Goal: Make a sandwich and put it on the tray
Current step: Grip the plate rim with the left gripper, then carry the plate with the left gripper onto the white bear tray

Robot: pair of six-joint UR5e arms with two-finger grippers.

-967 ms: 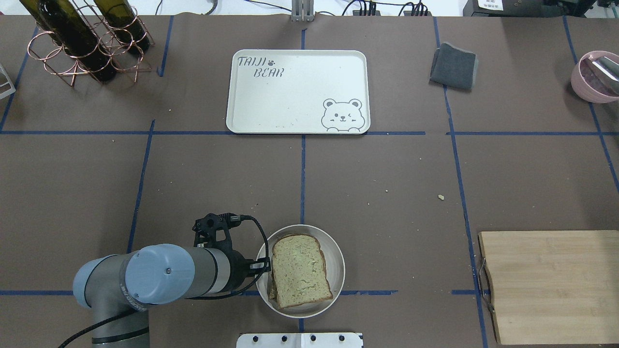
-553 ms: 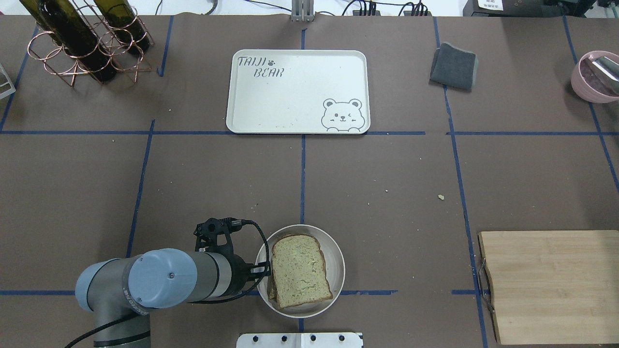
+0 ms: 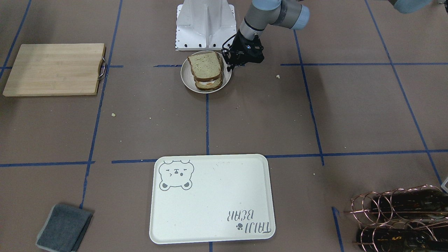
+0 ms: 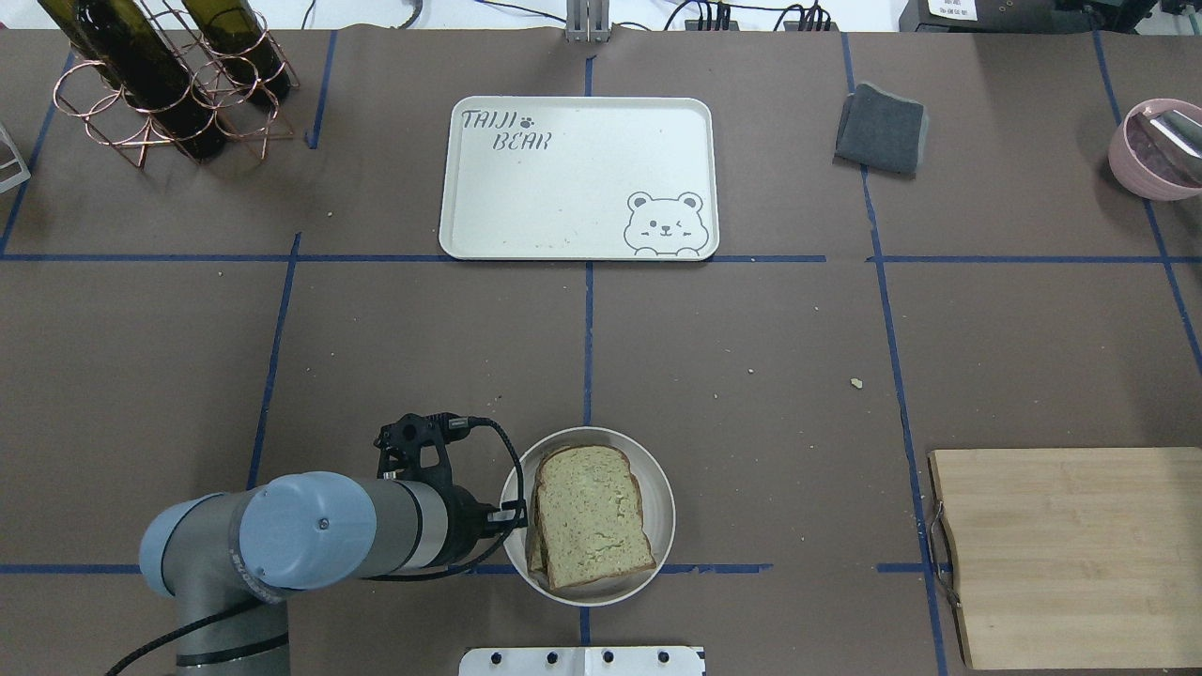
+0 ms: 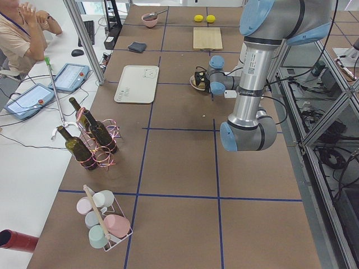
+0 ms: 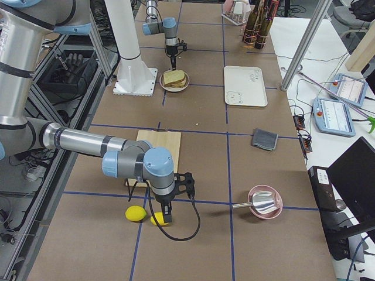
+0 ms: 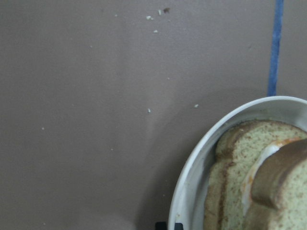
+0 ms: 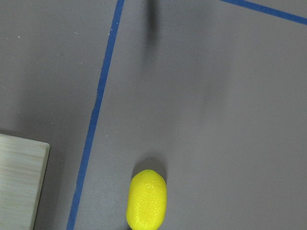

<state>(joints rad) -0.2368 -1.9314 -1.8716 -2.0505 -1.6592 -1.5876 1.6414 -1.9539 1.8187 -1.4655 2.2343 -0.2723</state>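
Note:
The sandwich (image 4: pixel 592 514) is two bread slices with fried egg between them, lying in a small round off-white bowl (image 4: pixel 662 530) at the table's near middle. My left gripper (image 4: pixel 512 514) is shut on the bowl's left rim; in the left wrist view the rim (image 7: pixel 201 163) and sandwich (image 7: pixel 249 191) fill the lower right. The front-facing view shows the same grip (image 3: pixel 230 68). The cream tray (image 4: pixel 563 188) with the bear drawing lies empty at the far middle. My right gripper (image 6: pixel 164 218) shows only in the right side view, over a lemon (image 8: pixel 146 199); I cannot tell whether it is open.
A wooden cutting board (image 4: pixel 1071 554) lies at the near right. A grey cloth (image 4: pixel 881 129) and a pink bowl (image 4: pixel 1155 150) are at the far right. A copper wine rack with bottles (image 4: pixel 169 80) stands at the far left. Two lemons (image 6: pixel 135 213) lie beyond the board.
The bowl with the sandwich has shifted slightly toward the far side and right, held by my left gripper. The left arm has moved little.

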